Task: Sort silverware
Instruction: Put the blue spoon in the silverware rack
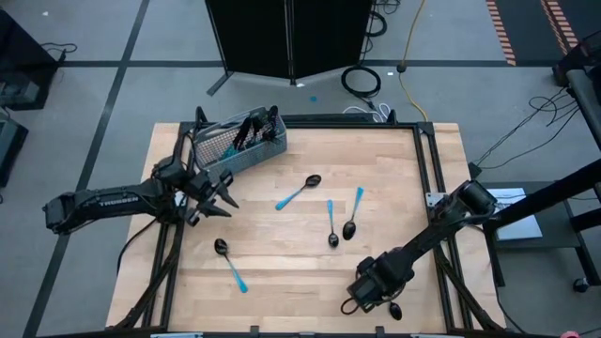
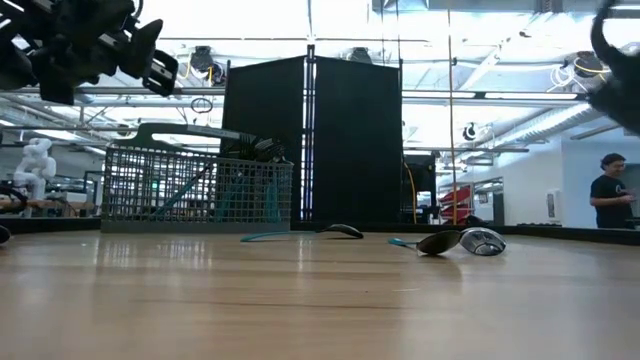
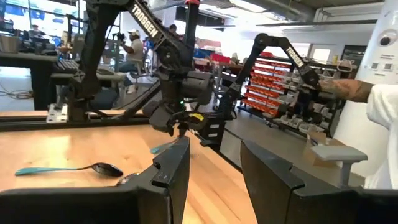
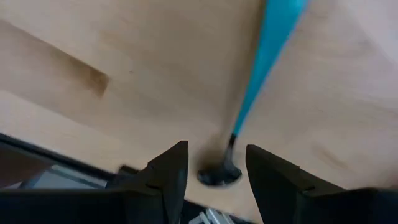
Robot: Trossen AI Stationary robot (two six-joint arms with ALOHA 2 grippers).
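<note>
While the left gripper (image 1: 218, 199) hangs above the table just in front of the grey wire-mesh basket (image 1: 237, 148), its fingers apart and holding nothing, the right gripper (image 1: 374, 289) is low at the table's near right edge, over a spoon (image 4: 245, 118) that lies there. In the right wrist view the two fingers (image 4: 168, 171) stand apart, with the spoon's dark bowl between them and its light-blue handle running away across the wood; the jaws are not clamped on it, and it cannot be told whether they touch the wood. The step in hand looks like the pickup of that edge spoon. The next move would call for a small descent and a close on the neck or bowl, with care, since the spoon lies close to the table's frame and could be pushed off.

Four more spoons rest loose on the table: one near the centre (image 1: 300, 191), a pair side by side right of centre (image 1: 331, 225) (image 1: 354, 214), and one toward the front left (image 1: 230, 263). Several pieces already stand in the basket, so the sort seems well begun but unfinished.
</note>
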